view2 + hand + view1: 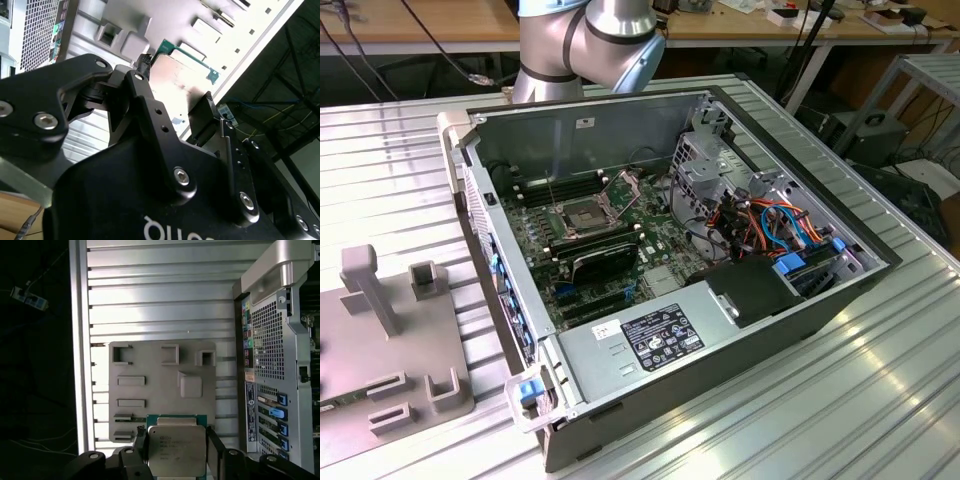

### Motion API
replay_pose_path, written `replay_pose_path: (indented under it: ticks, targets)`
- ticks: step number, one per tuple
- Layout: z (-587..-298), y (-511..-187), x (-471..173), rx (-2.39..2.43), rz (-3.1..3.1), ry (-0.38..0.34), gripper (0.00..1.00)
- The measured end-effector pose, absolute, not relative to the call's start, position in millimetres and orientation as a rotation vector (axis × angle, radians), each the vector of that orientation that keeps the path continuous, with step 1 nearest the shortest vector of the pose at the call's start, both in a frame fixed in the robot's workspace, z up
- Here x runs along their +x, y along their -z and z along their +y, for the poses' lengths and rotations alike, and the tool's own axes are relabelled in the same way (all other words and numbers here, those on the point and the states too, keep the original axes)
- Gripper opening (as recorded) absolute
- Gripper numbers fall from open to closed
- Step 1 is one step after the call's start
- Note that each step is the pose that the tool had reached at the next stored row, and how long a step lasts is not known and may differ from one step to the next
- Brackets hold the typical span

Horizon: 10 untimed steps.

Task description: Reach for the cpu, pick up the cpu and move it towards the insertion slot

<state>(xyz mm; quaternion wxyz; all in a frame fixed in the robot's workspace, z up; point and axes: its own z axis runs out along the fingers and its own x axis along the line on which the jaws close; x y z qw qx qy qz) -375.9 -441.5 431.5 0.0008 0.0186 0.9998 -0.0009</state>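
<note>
Hand [176, 450] clamps cpu [177, 450] over grey tray [165, 385] on surface; transfer step, slot [576, 217] well apart, so next move needs careful alignment.

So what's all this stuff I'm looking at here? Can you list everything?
Computer case: one, dark grey, lying open on the ribbed metal table.
Circuit board: one, green, inside the case.
Socket: one, silver frame with dark centre, on the board.
Cables: a bundle, orange, blue and red, at the exterior view's right inside the case.
Holder plate: one, grey, on the table beside the case.
Chip: one, silvery with green edge, between the end effector's fingers, above the holder plate.
Robot arm: one, silver-grey, behind the case.
End effector: one, black, shut on the chip.
</note>
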Motion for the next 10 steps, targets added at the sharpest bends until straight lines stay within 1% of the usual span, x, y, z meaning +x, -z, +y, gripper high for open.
replay_pose_path:
  ticks: [10]
  targets:
    - [-442,-432,-360,0.058,3.14,0.003,0.55]
